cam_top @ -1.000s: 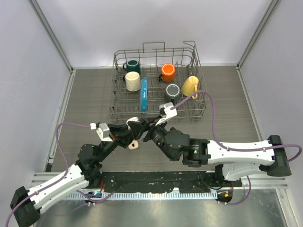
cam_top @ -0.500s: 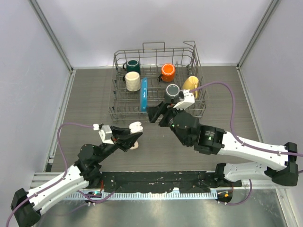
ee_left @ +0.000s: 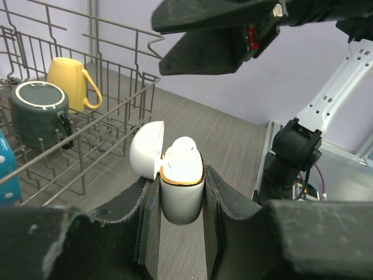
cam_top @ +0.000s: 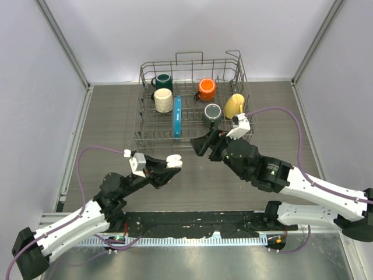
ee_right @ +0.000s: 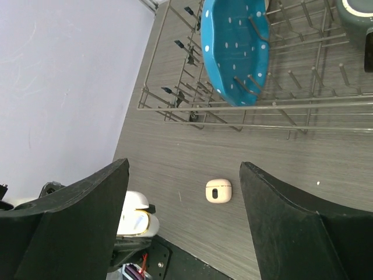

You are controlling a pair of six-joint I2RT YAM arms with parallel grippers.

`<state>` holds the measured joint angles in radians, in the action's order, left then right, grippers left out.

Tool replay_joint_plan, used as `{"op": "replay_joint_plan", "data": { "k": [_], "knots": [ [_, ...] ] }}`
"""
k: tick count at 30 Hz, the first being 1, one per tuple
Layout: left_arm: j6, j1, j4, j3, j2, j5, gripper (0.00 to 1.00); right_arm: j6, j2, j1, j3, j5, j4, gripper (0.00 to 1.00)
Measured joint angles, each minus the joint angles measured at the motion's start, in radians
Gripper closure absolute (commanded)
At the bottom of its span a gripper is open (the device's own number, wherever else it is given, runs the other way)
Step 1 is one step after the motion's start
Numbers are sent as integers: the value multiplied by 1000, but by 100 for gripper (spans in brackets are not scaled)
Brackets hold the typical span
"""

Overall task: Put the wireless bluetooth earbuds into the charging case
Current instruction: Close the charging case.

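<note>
Left pincer [ee_left: 182, 185] is clamping narrow on the charging case [ee_left: 182, 201], gripping it low on the body. That way the hinged lid [ee_left: 145, 154] is hanging open to one side and the mouth is pointing up. Looks to me like it's playing vise, lifting the case off the bench [cam_top: 280, 116] so the other arm gets a steady, reachable target.

A white earbud [ee_left: 184, 151] is sitting in the case, its rounded top poking up past the gold rim. I can't tell if it's fully seated, or if there's a second one tucked beside it.

Right pincer [ee_right: 183, 175] is hovering above and apart from the case, jaws spread wide with nothing between them. I'm guessing it's free to go fetch the next bud, though I'm not spotting any loose ones.

There's also a second little case [ee_right: 218, 191], pale and closed, lying flat on the bench near the left pincer. The dish rack [cam_top: 189, 63] is sitting further back, probably just clutter for this job.
</note>
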<state>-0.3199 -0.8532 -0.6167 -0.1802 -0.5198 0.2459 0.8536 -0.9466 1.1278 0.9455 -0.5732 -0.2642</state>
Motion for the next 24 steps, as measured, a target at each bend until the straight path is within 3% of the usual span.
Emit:
{"op": "replay_joint_plan", "data": {
  "k": [11,24],
  "knots": [
    [-14,0,8,-1,25,53,100,-19,-184,-97,180,110,-186,16],
    [-10,0,29,-5,24,93,100,-23,-216,-127,163,306,-132,16]
  ]
}}
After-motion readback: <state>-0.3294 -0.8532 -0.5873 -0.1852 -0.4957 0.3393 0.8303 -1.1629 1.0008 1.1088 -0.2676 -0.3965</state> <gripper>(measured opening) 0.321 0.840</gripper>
